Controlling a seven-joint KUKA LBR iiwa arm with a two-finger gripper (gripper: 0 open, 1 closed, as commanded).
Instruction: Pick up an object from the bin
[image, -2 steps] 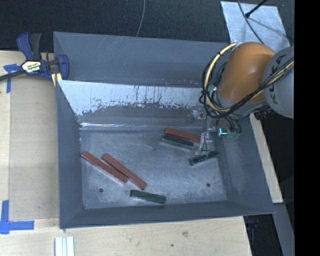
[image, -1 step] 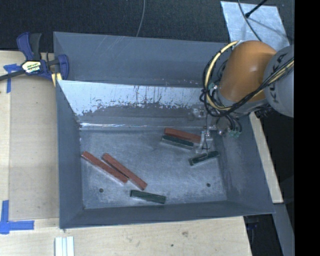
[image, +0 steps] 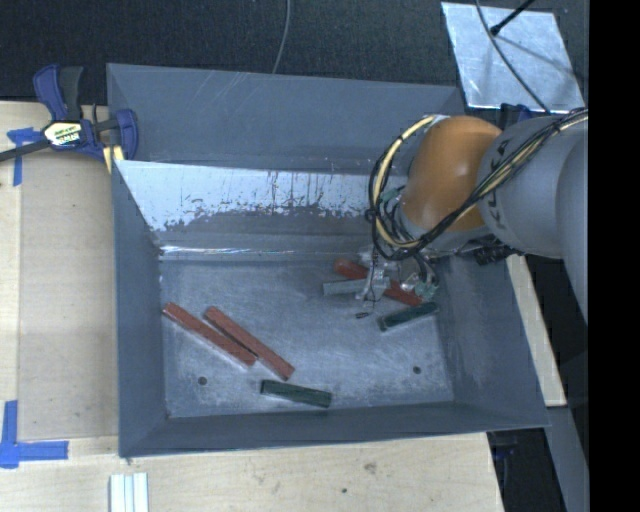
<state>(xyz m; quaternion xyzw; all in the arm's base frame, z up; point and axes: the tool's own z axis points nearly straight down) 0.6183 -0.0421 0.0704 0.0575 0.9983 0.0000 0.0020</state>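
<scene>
Orange cover (image: 450, 175) on my wrist sits highest, right of centre in the frame. Below it my gripper (image: 375, 287) hangs low over a small cluster on the bin floor. A red stick (image: 350, 268) lies beneath it from upper left to lower right, a dark green stick (image: 408, 316) to its lower right. Whether it is open or holding anything, I cannot tell. Two reddish-brown sticks (image: 210, 335) lie close together at lower left.

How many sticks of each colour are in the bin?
Red sticks: 3
Green sticks: 2
Grey stick: 1
Total: 6
</scene>
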